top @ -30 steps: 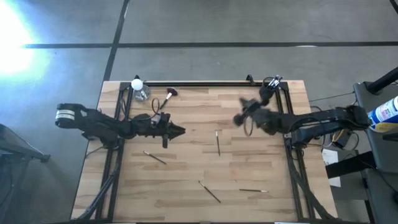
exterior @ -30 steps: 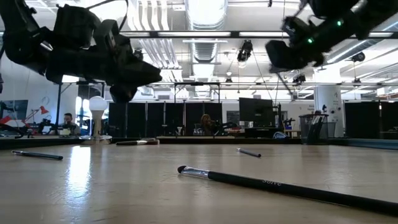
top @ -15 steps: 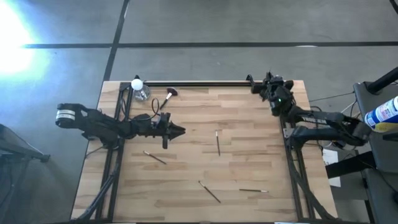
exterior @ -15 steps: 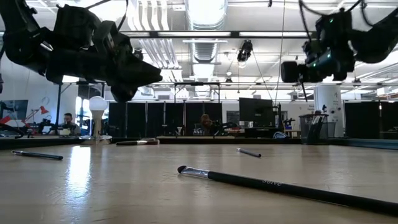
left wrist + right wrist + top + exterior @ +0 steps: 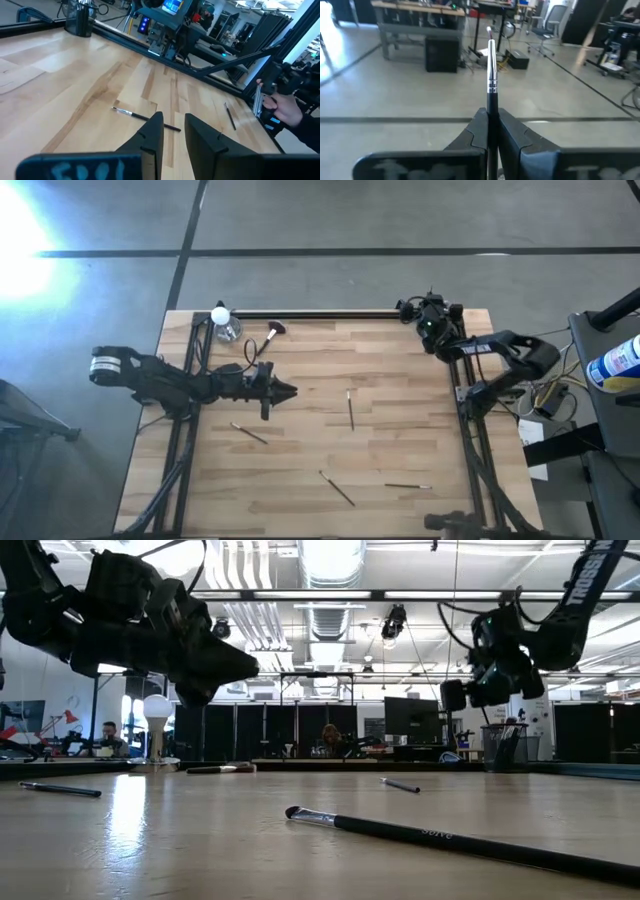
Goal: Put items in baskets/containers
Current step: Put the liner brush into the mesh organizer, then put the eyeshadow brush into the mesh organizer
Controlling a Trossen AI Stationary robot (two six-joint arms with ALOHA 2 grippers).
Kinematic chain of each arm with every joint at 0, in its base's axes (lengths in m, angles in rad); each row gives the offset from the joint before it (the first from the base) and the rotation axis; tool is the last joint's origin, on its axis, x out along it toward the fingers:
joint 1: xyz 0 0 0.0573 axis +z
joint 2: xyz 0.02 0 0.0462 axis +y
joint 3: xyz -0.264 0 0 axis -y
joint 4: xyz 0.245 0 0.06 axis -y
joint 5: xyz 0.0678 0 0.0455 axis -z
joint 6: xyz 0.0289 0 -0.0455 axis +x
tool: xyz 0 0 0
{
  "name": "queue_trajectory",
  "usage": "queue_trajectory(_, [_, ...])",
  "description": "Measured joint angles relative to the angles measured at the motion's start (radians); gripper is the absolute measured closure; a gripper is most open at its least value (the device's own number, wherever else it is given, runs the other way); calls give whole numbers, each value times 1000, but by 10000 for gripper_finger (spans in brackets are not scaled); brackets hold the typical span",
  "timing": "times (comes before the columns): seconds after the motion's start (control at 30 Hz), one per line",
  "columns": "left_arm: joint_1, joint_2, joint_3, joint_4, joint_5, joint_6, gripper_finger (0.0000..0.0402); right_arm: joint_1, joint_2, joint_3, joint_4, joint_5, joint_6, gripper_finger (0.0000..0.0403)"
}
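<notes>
Swinging from mid-bench to the far right corner, the right gripper (image 5: 428, 308) now hangs there, jaws clamped on a thin brush (image 5: 491, 75). Left gripper (image 5: 288, 390) hovers left of centre, jaws slightly apart, empty. Four thin brushes (image 5: 350, 409) lie scattered on the bench (image 5: 400, 440); the black cup (image 5: 80, 19) stands at the far right corner.

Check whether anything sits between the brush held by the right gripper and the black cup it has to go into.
Nothing visible does. The right gripper is shut on a thin brush at the table's far right corner, right by the black cup. The left gripper hovers over mid-table, well clear.
</notes>
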Motion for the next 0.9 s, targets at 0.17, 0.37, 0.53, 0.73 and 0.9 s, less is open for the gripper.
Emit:
queue_trajectory(0.17, [0, 0, 0, -2, 0, 1, 331, -8, 60, 11, -11, 22, 40, 376])
queue_trajectory(0.37, [0, 0, 0, -2, 0, 1, 331, -7, 52, 11, -69, 23, 72, 330])
queue_trajectory(0.53, [0, 0, 0, -8, -1, 7, 331, -3, -36, 30, -256, 24, 118, 307])
queue_trajectory(0.73, [0, 0, 0, -7, -92, 42, 333, 44, -222, 89, -624, -38, 174, 306])
queue_trajectory(0.9, [2, 0, 0, 29, -105, 100, 365, 155, -365, 137, -937, -146, 245, 355])
